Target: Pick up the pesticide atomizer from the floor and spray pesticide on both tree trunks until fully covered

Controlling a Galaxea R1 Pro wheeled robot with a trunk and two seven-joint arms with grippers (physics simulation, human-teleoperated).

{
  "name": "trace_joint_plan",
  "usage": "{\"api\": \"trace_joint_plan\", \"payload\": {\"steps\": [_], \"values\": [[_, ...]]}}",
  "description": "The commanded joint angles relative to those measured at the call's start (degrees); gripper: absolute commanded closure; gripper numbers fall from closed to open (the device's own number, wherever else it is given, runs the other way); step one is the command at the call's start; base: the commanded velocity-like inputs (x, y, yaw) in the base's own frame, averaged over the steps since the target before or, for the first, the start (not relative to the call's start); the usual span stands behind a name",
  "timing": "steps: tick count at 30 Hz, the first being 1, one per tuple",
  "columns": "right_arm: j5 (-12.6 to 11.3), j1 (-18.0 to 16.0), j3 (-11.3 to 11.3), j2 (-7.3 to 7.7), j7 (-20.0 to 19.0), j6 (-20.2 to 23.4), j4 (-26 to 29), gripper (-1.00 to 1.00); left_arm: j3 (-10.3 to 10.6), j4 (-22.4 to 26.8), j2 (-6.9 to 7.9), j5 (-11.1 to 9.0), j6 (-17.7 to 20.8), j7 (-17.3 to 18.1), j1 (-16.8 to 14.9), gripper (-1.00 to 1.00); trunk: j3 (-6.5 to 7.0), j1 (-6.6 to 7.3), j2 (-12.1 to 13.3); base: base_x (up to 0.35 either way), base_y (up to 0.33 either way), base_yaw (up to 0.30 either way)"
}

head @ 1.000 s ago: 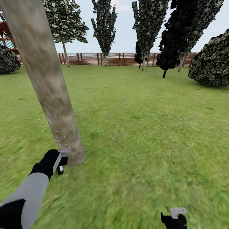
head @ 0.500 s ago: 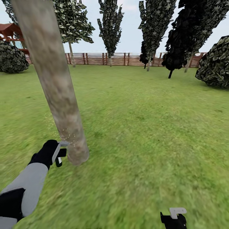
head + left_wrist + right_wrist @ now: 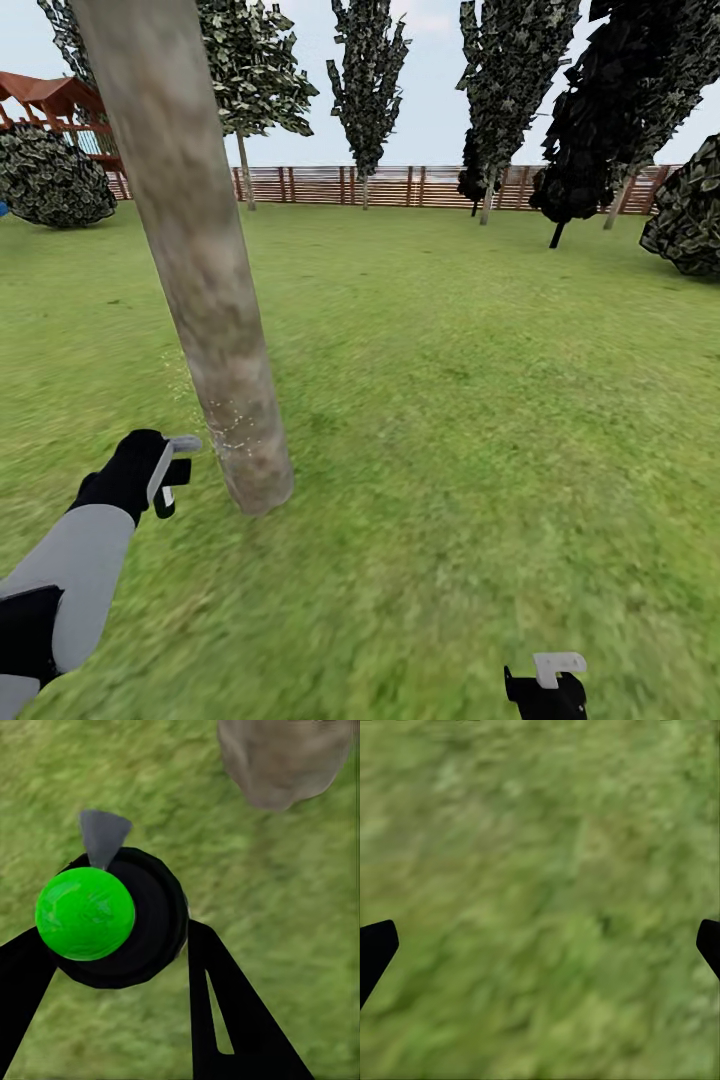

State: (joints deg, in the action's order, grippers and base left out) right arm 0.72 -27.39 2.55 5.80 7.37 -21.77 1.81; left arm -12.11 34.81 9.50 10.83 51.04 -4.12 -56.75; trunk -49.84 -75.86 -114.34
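1. A thick tan-grey trunk (image 3: 200, 260) rises from the lawn (image 3: 450, 400) at the near left, leaning slightly.
2. The left end effector (image 3: 172, 470) sits just left of the trunk's base, apart from it, clenched on the atomizer (image 3: 112, 919).
3. From the left wrist, the atomizer shows as a dark round body with a bright green cap, held between two black fingers (image 3: 232, 1012), the trunk base (image 3: 285, 757) beyond.
4. Fine white specks of pesticide (image 3: 228, 432) dot the lower trunk and the air beside it.
5. The right end effector (image 3: 548, 685) hangs low at the near right over grass, its fingers spread wide, released.
6. A slatted fence (image 3: 400, 186) runs along the far edge, with dark trees (image 3: 368, 80) before it.
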Motion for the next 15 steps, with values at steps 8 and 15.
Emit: {"api": "trace_joint_plan", "payload": {"steps": [8,15], "values": [[0.1,0.0,0.3,0.00,0.3,-0.1,0.0,-1.00,4.2,0.1,-0.34,0.2,0.2,0.0,0.0,1.00,-0.05,0.00,0.0,0.126,-0.218,0.000],[0.1,0.0,0.3,0.00,0.3,-0.1,0.0,-1.00,4.2,0.0,-0.36,-0.1,0.2,0.1,0.0,1.00,-0.05,0.00,0.0,0.084,-0.268,0.179]]}}
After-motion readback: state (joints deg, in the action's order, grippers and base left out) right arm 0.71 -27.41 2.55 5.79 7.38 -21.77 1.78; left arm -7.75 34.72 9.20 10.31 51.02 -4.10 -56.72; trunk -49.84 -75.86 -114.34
